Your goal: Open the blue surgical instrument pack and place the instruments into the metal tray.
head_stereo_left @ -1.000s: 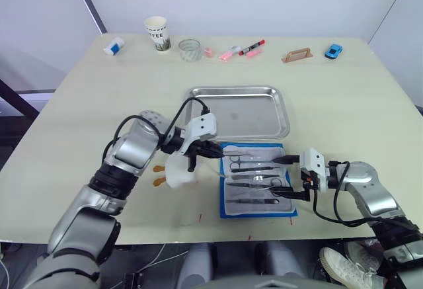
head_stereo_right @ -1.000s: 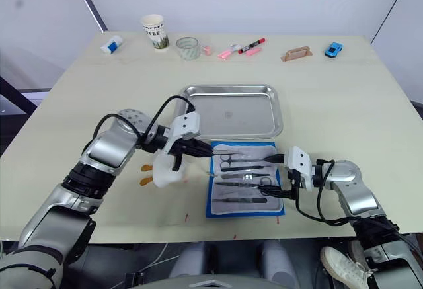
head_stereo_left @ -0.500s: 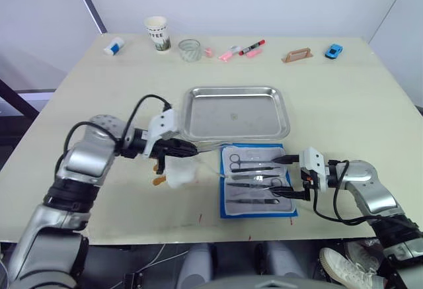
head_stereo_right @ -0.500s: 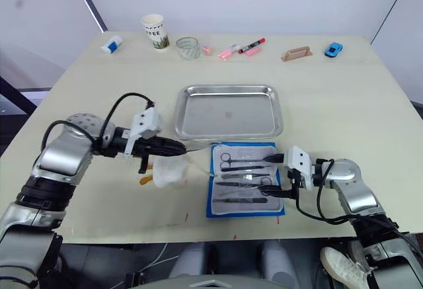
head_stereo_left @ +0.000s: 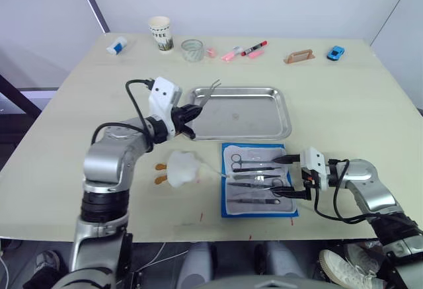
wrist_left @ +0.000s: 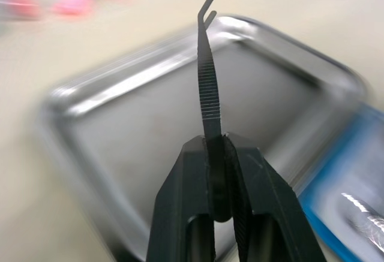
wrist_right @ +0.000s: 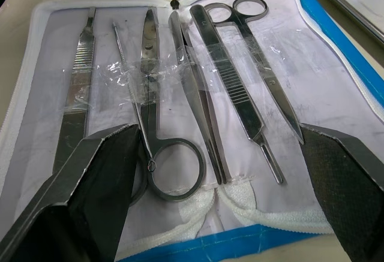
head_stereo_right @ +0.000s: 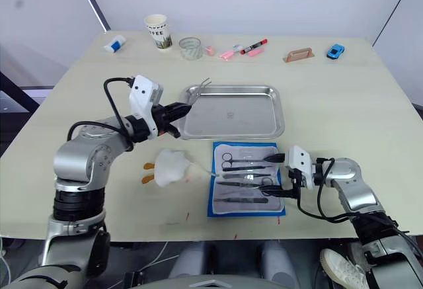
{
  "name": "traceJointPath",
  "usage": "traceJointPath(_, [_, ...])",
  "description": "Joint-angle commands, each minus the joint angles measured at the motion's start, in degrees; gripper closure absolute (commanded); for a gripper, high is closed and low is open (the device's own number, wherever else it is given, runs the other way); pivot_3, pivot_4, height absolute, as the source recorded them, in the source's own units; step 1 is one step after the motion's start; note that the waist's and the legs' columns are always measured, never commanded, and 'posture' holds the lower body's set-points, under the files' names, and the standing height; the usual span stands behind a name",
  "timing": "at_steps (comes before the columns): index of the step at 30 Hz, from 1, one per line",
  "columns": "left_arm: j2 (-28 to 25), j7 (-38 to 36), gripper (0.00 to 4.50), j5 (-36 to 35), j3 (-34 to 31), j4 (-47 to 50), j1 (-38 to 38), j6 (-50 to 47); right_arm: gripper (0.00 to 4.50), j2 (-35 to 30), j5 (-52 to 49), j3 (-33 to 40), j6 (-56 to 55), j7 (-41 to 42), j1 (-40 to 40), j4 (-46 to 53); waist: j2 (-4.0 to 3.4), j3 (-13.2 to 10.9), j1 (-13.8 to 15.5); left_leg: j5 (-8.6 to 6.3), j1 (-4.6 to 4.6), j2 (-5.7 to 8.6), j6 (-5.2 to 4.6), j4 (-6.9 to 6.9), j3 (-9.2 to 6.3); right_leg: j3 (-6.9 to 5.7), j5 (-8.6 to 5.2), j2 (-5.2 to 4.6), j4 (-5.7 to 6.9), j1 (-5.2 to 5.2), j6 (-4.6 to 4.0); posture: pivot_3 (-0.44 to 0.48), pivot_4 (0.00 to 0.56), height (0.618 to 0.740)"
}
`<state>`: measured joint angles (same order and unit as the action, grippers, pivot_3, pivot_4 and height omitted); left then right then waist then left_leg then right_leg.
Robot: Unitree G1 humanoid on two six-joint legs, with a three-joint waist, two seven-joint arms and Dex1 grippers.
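Observation:
The blue surgical instrument pack lies open in front of the metal tray, its pale lining up. Several instruments rest under clear bands inside it, among them ring-handled scissors and forceps. My left gripper is shut on slim tweezers with a bent tip. It holds them above the tray's left side, tip pointing up and away. My right gripper stands open at the pack's right edge, one finger on either side of the instruments' handles.
A crumpled white wad with small orange bits lies left of the pack. Along the table's far edge stand a paper cup, a glass, pink and red markers, a wooden handle block and a blue toy car.
My left gripper drew the tweezers out of the pack's top left corner, swung left, then rose to the tray's left corner. The white wad stayed on the table. The right arm held still.

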<state>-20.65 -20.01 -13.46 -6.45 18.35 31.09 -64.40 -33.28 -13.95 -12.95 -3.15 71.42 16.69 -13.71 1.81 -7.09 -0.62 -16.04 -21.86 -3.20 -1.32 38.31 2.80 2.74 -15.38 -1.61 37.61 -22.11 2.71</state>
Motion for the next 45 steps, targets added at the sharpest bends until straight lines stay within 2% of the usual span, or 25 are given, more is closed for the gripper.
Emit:
traceJointPath(1, [3.4,8.6,4.39,3.1,-0.8,4.0,3.3,-9.7,0.00,-0.9,3.9,-2.3,1.8,-0.1,-1.4,-2.4,0.00,0.0,0.0,0.00,-0.01,0.01,0.00,0.00,-0.05,-0.04,0.00,0.01,-0.01,0.00,0.00,0.000,0.150,0.740])
traceJointPath(2, [6.4,9.2,4.39,1.9,-2.8,4.4,4.0,-11.5,0.00,-1.0,3.8,-2.3,1.9,0.0,-1.4,-2.4,0.00,0.0,0.0,0.00,-0.01,0.01,0.00,0.00,-0.04,-0.03,0.00,0.01,-0.01,0.00,0.00,0.000,0.150,0.740])
traceJointPath(5, [13.4,15.7,4.39,4.2,-5.0,3.1,5.3,-12.5,0.00,-1.0,4.0,-2.4,2.2,0.1,-1.1,-2.4,0.00,0.0,0.0,0.01,-0.01,0.04,0.01,0.01,-0.05,-0.07,0.00,-0.05,-0.02,0.03,0.00,0.000,0.150,0.740])
traceJointPath(8, [16.5,19.2,4.39,5.7,-5.3,-0.4,6.9,-11.1,0.00,-1.0,3.9,-2.4,2.5,0.1,-1.0,-2.1,0.00,0.0,0.0,0.01,0.00,0.05,0.03,0.00,-0.08,-0.08,0.00,-0.06,-0.02,0.04,0.00,0.000,0.150,0.740])
traceJointPath(18, [18.3,23.8,4.39,8.0,-4.7,-11.3,8.3,-3.2,0.00,-0.8,3.9,-2.3,2.8,-0.3,-0.7,-1.9,0.00,0.0,-0.1,0.03,0.01,0.08,0.08,-0.01,-0.07,-0.11,0.00,-0.12,-0.04,0.06,-0.01,0.000,0.150,0.740])
traceJointPath(29, [17.9,23.1,4.39,7.4,-3.9,-14.2,8.2,-1.5,0.00,-0.7,3.9,-2.3,3.0,-0.5,-1.0,-1.4,0.00,0.0,-0.1,0.03,0.01,0.08,0.09,-0.02,-0.08,-0.13,0.00,-0.15,-0.04,0.06,-0.01,0.000,0.150,0.740])
traceJointPath(31, [17.8,23.1,3.60,7.4,-4.0,-14.0,8.0,-1.6,0.00,-0.6,3.9,-2.3,3.1,-0.6,-1.0,-1.4,0.00,0.0,-0.1,0.03,0.01,0.08,0.08,-0.02,-0.08,-0.13,0.00,-0.16,-0.04,0.06,-0.01,0.000,0.150,0.740])
traceJointPath(33, [17.7,22.9,3.07,7.4,-3.8,-13.6,7.8,-1.8,0.00,-0.6,3.9,-2.3,3.1,-0.6,-1.1,-1.4,-0.01,0.0,-0.1,0.03,0.01,0.08,0.08,-0.02,-0.08,-0.13,0.00,-0.15,-0.04,0.06,-0.01,0.000,0.150,0.740])
traceJointPath(37, [17.4,22.2,1.24,7.0,-3.1,-11.8,7.1,-2.7,0.00,-0.4,4.0,-2.4,2.9,-0.7,-1.1,-1.6,0.00,0.0,-0.1,0.03,0.01,0.08,0.08,-0.02,-0.08,-0.13,0.00,-0.15,-0.04,0.06,-0.01,0.000,0.150,0.740])
traceJointPath(41, [16.5,19.0,1.24,4.7,-2.6,-8.0,6.4,-3.3,0.00,-0.3,4.0,-2.4,2.8,-0.9,-1.1,-1.7,-0.01,0.0,-0.1,0.03,0.01,0.08,0.09,-0.03,-0.08,-0.13,0.00,-0.15,-0.04,0.06,-0.01,0.000,0.150,0.740])
traceJointPath(45, [13.0,10.4,1.24,-0.2,0.2,-1.7,4.0,-2.0,0.00,-0.3,4.0,-2.3,2.7,-0.9,-1.1,-1.7,-0.03,0.0,-0.2,0.06,0.02,0.07,0.16,-0.05,-0.08,-0.13,0.00,-0.18,-0.04,0.06,-0.01,0.000,0.150,0.740])
